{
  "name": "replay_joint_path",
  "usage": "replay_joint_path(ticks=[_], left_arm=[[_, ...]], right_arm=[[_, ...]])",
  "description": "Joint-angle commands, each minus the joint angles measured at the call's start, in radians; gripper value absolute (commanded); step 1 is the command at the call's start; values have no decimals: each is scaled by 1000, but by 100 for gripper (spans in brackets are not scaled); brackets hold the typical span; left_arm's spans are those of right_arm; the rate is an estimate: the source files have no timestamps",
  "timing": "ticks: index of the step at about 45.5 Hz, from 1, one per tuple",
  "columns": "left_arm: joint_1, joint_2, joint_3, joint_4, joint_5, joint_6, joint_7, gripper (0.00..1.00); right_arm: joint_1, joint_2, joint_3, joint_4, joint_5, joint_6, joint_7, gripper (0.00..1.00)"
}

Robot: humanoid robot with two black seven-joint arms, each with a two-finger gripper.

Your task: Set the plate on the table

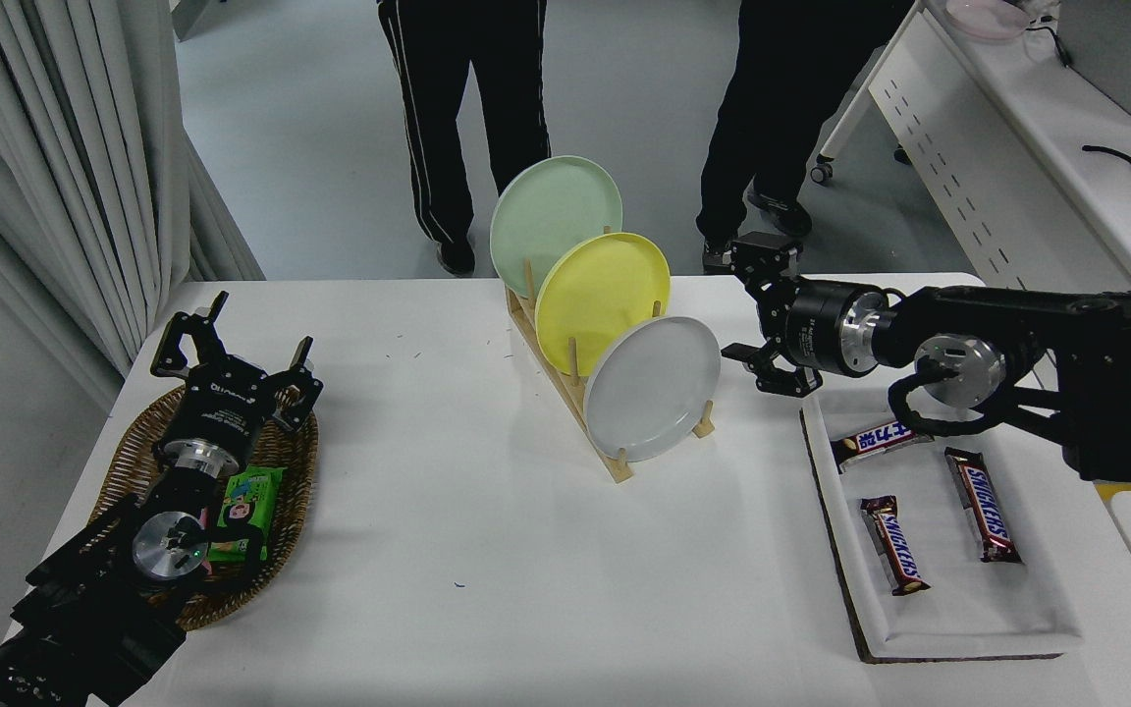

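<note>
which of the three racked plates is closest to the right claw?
The light-grey plate, frontmost in the wooden rack. The right claw is open just beside its right rim, not touching. The yellow plate and pale green plate stand behind it, farther away.

plates [652, 389]: 3 | candy bars [892, 557]: 3 | persons [462, 118]: 2 | tools [748, 306]: 2 | basket [138, 462]: 1 | rack [565, 398]: 1

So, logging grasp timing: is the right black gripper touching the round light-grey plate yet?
Apart. The head view shows white table between the open right gripper and the light-grey plate standing in the wooden rack.
</note>
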Motion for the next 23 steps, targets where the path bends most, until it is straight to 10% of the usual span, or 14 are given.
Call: replay_joint_path(ticks=[1,23], left_arm=[[0,0,-1,1,0,0,1,100],[0,0,0,0,0,1,-1,100]], right_arm=[[-34,104,31,-65,33,-61,-95,99],[-19,168,84,-143,36,-68,-112,99]])
